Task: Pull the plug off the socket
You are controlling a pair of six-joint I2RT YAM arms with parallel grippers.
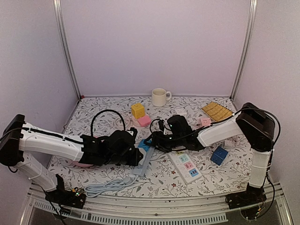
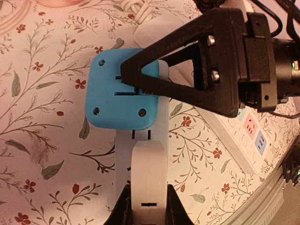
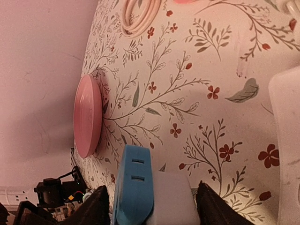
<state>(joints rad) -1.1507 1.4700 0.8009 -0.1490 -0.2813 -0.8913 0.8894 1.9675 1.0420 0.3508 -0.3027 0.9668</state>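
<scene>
The blue plug (image 2: 112, 96) sits in the white socket strip (image 2: 140, 140), which lies on the flowered table. My left gripper (image 2: 146, 206) is shut on the strip just below the blue plug, a finger pressed to each side. My right gripper (image 3: 152, 206) reaches in from the right and straddles the blue plug (image 3: 133, 187) and the white block beside it. A thin gap shows between one of its fingers (image 3: 96, 208) and the blue face, so the jaws stand open. From above, both grippers meet at the strip (image 1: 144, 159) in the middle of the table.
A second white socket strip (image 1: 186, 165) and a blue cube (image 1: 218, 155) lie right of the work. Yellow (image 1: 138, 110) and pink (image 1: 144, 121) cubes, a mug (image 1: 159, 97) and a yellow tray (image 1: 216, 111) stand behind. A pink plate (image 3: 88, 117) lies to the left, and a grey cable (image 1: 105, 186) runs near the front.
</scene>
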